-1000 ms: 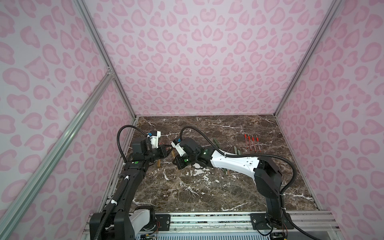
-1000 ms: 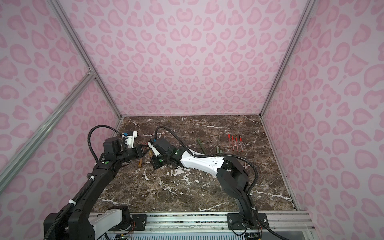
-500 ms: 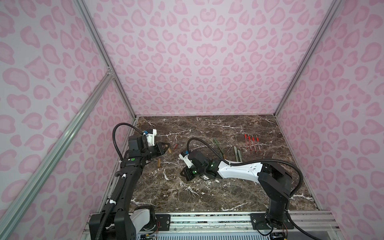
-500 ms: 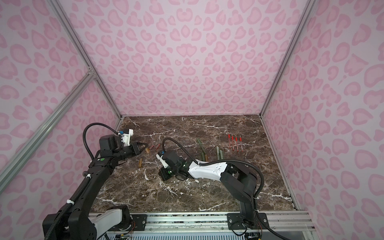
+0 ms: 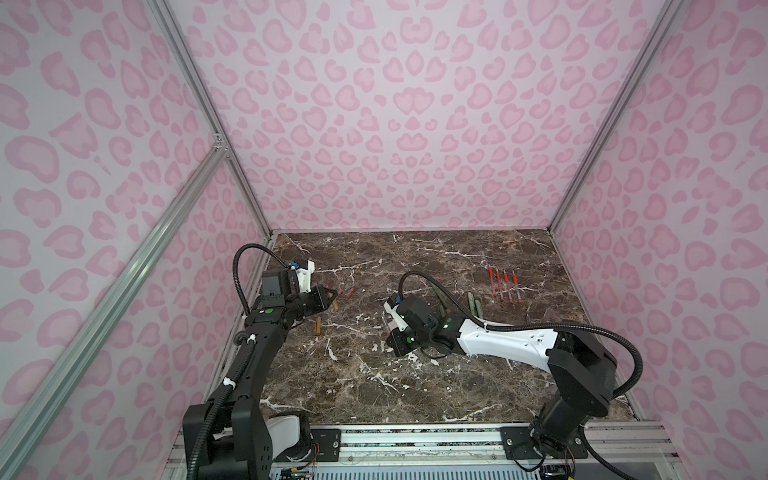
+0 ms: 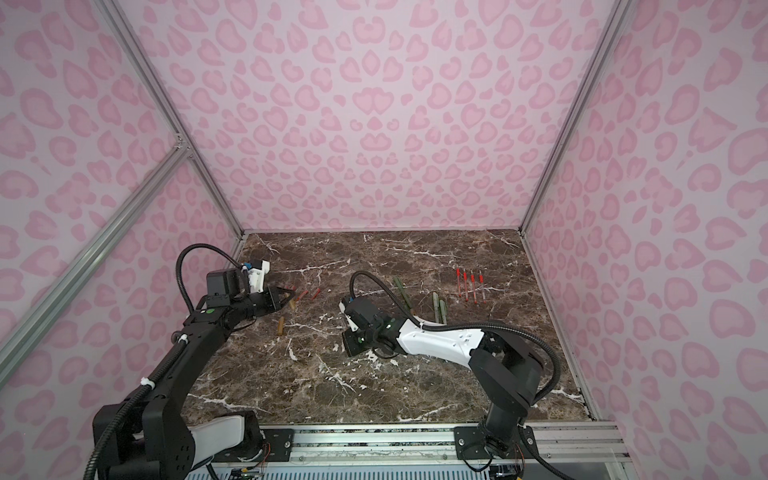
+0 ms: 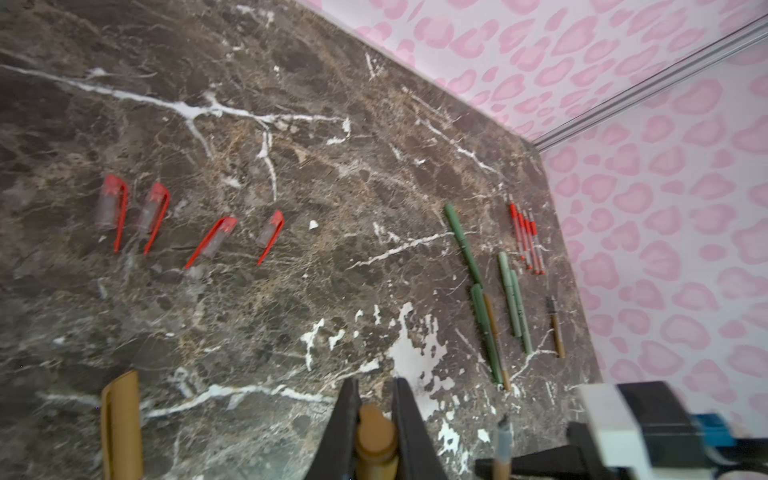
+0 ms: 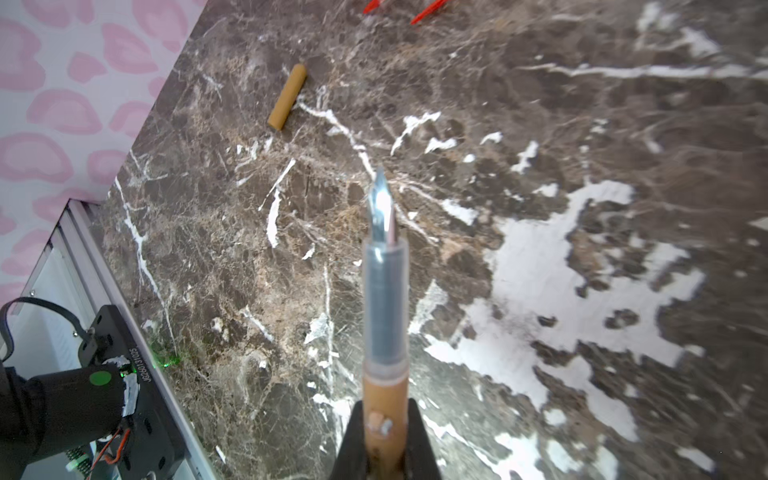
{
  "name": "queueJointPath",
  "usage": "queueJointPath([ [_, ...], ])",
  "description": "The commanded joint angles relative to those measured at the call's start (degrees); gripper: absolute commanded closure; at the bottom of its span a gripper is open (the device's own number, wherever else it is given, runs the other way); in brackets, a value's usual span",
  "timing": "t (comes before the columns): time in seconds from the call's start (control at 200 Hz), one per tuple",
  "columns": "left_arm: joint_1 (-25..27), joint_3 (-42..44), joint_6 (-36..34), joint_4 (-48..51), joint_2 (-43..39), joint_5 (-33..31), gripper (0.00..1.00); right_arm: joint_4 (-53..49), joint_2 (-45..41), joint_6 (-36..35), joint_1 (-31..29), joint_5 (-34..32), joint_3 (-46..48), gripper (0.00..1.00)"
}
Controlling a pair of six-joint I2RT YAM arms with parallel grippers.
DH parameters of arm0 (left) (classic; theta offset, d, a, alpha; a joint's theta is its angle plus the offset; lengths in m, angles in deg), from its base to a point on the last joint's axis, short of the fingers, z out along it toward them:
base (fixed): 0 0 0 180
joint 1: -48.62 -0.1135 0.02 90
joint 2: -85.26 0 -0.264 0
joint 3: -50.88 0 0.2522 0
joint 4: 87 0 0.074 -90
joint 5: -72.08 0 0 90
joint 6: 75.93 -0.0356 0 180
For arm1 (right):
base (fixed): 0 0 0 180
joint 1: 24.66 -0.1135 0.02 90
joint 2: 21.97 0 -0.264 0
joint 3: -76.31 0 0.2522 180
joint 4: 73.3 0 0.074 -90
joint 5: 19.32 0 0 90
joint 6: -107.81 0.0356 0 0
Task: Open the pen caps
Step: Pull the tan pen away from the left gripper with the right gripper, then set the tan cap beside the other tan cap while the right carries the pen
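— What is being gripped by the left gripper [image 7: 376,395]?

— A tan cap [image 7: 375,434] is being pinched between its closed-in fingers, at the left side of the bench [image 5: 415,257]. The cap is showing as a short, round-ended tube.

— And by the right gripper [image 8: 382,419]?

— A tan pen [image 8: 384,316] is being clamped by the barrel near the middle of the bench. Its clear section and metal nib are being left exposed.

— Where are the other caps being seen?

— A second tan cap [image 8: 287,96] is lying flat on the bench, near the left gripper but apart from it. Four red caps [image 7: 151,212], clear tubes with red clips, are lying in a loose row farther back. Green pens [image 7: 463,245] and red pens [image 7: 525,237] are lying toward the right, well apart from both grippers. Whether the green ones are capped cannot be told.
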Motion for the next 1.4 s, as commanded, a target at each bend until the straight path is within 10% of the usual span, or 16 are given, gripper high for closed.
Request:
queueJointPath([
  [0.0, 1.02, -0.48, -6.03, 4.87, 2.06, -4.84, 0.97, -3.33, -3.15, -0.41, 1.72, -2.83, 1.9, 1.0],
  [0.755, 5.31, -8.6, -11.39, 12.42, 24.04, -21.47, 0.96, -22.02, -24.11, -6.12, 25.41, -5.99, 12.68, 1.0],
  [1.395, 6.25, -9.63, -9.75, 13.03, 27.11, -25.16, 0.75, -26.55, -21.75, -15.19, 45.58, -5.99, 15.4, 1.0],
])
